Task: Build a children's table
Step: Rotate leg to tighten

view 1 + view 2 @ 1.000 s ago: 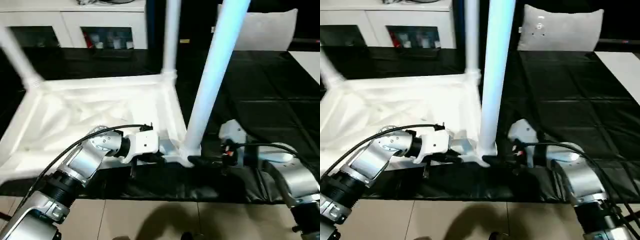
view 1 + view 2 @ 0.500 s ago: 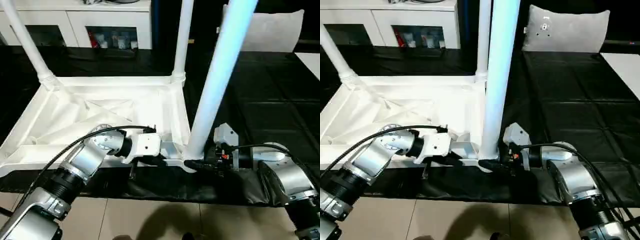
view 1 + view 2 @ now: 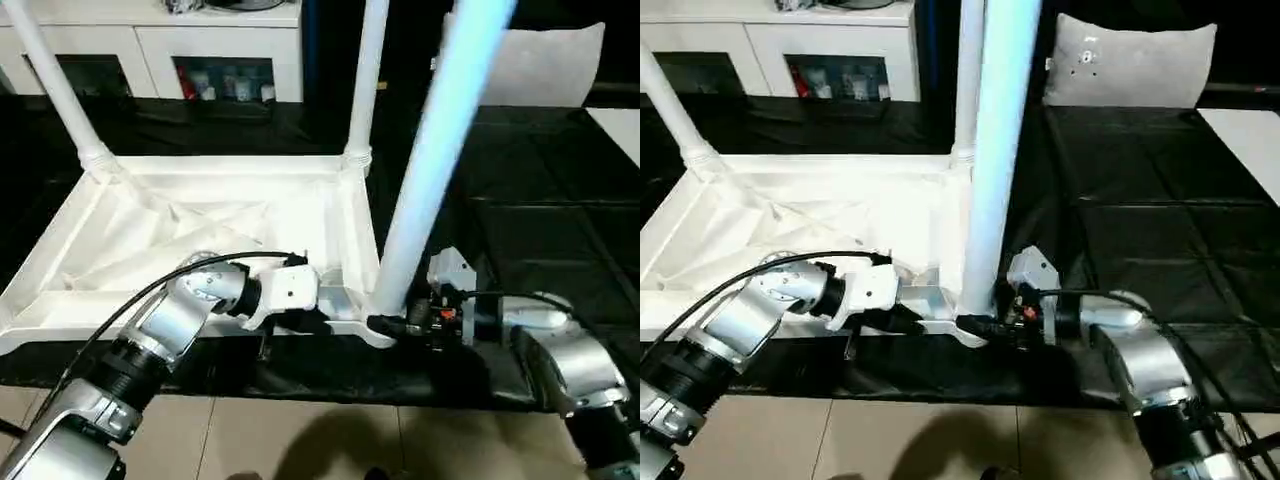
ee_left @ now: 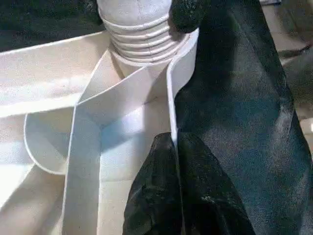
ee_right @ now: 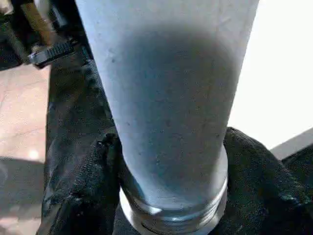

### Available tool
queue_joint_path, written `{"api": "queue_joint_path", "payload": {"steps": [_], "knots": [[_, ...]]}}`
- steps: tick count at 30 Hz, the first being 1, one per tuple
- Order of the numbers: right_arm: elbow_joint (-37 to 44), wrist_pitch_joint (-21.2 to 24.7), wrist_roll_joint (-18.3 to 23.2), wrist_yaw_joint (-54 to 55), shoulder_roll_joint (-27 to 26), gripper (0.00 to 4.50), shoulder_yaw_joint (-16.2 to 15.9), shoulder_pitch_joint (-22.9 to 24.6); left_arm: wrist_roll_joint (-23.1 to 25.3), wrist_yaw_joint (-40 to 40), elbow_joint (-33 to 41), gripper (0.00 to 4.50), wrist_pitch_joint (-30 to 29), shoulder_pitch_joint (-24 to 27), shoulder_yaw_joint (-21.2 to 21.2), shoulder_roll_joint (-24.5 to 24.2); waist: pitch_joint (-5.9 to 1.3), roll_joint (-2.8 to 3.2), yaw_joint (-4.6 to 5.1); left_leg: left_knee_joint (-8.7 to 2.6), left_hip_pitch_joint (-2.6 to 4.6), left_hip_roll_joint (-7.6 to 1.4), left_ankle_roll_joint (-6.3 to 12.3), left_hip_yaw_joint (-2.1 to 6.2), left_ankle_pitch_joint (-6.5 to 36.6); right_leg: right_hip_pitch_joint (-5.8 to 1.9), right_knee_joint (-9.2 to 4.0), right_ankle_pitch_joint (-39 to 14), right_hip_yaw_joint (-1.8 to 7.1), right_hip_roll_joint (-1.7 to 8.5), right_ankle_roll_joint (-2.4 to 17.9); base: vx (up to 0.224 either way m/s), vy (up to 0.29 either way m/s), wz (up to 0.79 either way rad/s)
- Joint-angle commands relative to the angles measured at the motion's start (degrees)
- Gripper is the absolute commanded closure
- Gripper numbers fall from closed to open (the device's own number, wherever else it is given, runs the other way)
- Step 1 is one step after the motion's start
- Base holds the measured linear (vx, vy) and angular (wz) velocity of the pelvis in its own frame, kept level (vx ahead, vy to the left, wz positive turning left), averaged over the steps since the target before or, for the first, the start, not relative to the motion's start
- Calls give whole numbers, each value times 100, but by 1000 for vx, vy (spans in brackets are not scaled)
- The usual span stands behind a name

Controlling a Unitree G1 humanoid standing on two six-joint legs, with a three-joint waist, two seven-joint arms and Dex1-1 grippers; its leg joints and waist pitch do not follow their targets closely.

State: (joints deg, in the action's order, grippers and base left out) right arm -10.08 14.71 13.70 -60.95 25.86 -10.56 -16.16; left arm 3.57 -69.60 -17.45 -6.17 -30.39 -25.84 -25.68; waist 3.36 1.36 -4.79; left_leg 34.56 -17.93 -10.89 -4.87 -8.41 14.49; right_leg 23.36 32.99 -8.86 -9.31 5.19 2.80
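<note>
Though upturned, white ribbed table [image 3: 215, 215], legs [image 3: 425, 170] upright

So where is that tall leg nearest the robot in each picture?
Left eye view: near leg rises right of centre.
Right eye view: it stands at centre.
Left wrist view: its ribbed base sits in the corner socket.
Right wrist view: it stands between the right tool's fingers.
Shared landmark: that ribbed base.

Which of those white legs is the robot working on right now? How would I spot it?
Find the upturned white tabletop on the black work table. Three legs stand in its corners; it's the nearest leg, thick-looking and bluish, with the right gripper around its base.
</note>
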Motion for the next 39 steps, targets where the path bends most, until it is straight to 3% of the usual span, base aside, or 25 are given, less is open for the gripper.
{"api": "queue_joint_path", "payload": {"steps": [1,5,6,7,9,10,11,12,14,15,16,17,18,20,22,24,26,28,29,30,32,34,36,37,39], "knots": [[-111,303,-180,388,-171,183,-159,98,-17,-10,113,450,-199,188,-275,153,-286,-47,50,-432,-121,-175,369,-16,554,-397,-530,-2620,373,387,342,0,0,0],[-165,743,-268,1561,-805,183,92,136,-176,516,674,450,-999,454,-111,544,-248,-22,176,-450,-94,-167,227,4,944,-368,-616,-3027,324,367,135,0,0,0],[-166,820,-280,1790,-928,183,148,140,-182,674,780,450,-1176,500,-77,654,-209,-27,250,-444,-108,-125,195,21,1131,-374,-688,-3376,242,344,-32,0,0,0],[-164,876,-283,2003,-1051,183,203,156,-151,878,869,450,-1361,539,-41,784,-208,-13,322,-422,-46,-107,167,30,1348,-348,-770,-3649,177,338,-197,0,0,0],[-223,991,-314,2709,-1454,183,396,193,1,1554,1054,450,-1808,617,57,1225,-203,43,439,-445,-52,-171,149,71,1551,-392,-839,-3575,79,355,-262,0,0,0],[-262,1022,-321,2972,-1599,183,477,196,46,1778,1104,450,-1949,637,94,1385,-205,39,540,-446,-37,-187,145,101,1797,-419,-896,-3509,-4,349,-334,-21,51,-3],[-268,1032,-322,3034,-1632,183,496,197,56,1827,1117,450,-1983,642,103,1421,-206,56,571,-453,-30,-191,147,124,1917,-430,-896,-3501,-30,351,-368,-21,51,-3],[-295,1038,-310,3148,-1701,183,545,189,54,1912,1133,450,-2039,648,123,1498,-203,72,670,-491,-52,-226,175,168,2160,-480,-901,-3437,-61,361,-415,-14,58,-4],[-570,1018,-273,3961,-2159,183,902,56,77,2538,1187,450,-2358,647,262,2042,-210,116,816,-551,-51,-320,181,211,2484,-504,-842,-3024,-27,424,-230,0,58,0],[-690,981,-297,4235,-2304,183,1009,-23,107,2777,1178,450,-2440,629,317,2235,-211,107,844,-546,-64,-307,155,214,2478,-495,-831,-2995,-19,438,-183,0,0,0],[-887,906,-378,4599,-2486,183,1109,-176,183,3090,1137,450,-2520,577,366,2459,-239,88,874,-483,-52,-221,136,183,2255,-452,-869,-3086,-18,472,-111,0,0,0],[-991,842,-412,4650,-2542,183,1102,-256,273,3185,1073,450,-2446,523,345,2483,-239,88,874,-483,-52,-221,136,183,2255,-452,-869,-3086,-18,472,-111,0,0,0],[-1054,800,-428,4659,-2571,183,1092,-302,335,3227,1030,450,-2388,488,324,2483,-246,78,900,-467,-138,-174,211,179,1926,-480,-859,-3074,4,488,-89,0,0,0],[-1062,715,-492,4581,-2577,183,1030,-312,446,3230,999,450,-2309,458,290,2437,-261,71,895,-462,-151,-176,261,173,1721,-474,-838,-2959,37,498,-23,0,0,0],[-943,557,-520,4440,-2521,113,959,-247,545,3169,969,450,-2199,438,227,2226,-278,65,867,-466,-155,-188,294,161,1471,-467,-789,-2683,83,488,121,0,0,0],[-847,461,-506,4370,-2489,108,979,-205,604,3127,957,450,-2146,440,197,2066,-310,61,827,-468,-192,-207,355,162,1179,-482,-703,-2328,142,488,275,0,0,0],[-796,331,-527,4294,-2454,79,1005,-194,658,3119,953,450,-2143,456,193,1972,-359,33,719,-424,-215,-200,459,128,596,-466,-561,-1741,230,476,542,0,0,0],[-673,56,-531,3991,-2226,70,940,-139,699,2992,898,450,-2031,477,179,1779,-387,16,654,-388,-230,-179,556,111,346,-468,-499,-1572,274,465,643,0,0,0],[-629,-6,-507,3886,-2165,70,933,-119,704,2955,878,450,-1996,481,180,1729,-408,9,636,-379,-279,-169,616,120,167,-513,-444,-1394,288,464,676,0,0,0],[-536,-67,-463,3707,-2051,60,935,-81,701,2864,844,450,-1943,480,181,1639,-460,17,551,-329,-295,-152,765,110,-284,-527,-371,-918,313,451,724,0,0,0],[-330,-211,-295,3162,-1748,30,995,-1,643,2650,716,450,-1782,441,193,1406,-461,6,463,-282,-314,-157,1065,92,-782,-487,-258,-338,338,424,913,0,0,0],[-255,-219,-219,2885,-1583,28,994,30,596,2533,659,450,-1718,420,194,1312,-456,-10,411,-271,-318,-137,1154,60,-695,-478,-276,-495,339,413,895,0,0,0],[-93,-262,-94,2209,-1181,15,935,104,500,2238,528,450,-1548,363,178,1104,-419,10,349,-293,-281,-140,1080,19,-323,-449,-362,-1159,330,407,773,0,0,0],[-17,-262,-25,1896,-987,15,901,132,469,2092,462,450,-1468,329,162,1004,-399,3,304,-313,-266,-151,933,2,-36,-449,-421,-1697,326,389,571,0,0,0],[49,-223,62,1608,-799,15,890,140,434,1917,396,450,-1365,299,143,905,-380,13,284,-334,-237,-166,843,-1,90,-416,-461,-1927,326,384,466,0,0,0]]}}
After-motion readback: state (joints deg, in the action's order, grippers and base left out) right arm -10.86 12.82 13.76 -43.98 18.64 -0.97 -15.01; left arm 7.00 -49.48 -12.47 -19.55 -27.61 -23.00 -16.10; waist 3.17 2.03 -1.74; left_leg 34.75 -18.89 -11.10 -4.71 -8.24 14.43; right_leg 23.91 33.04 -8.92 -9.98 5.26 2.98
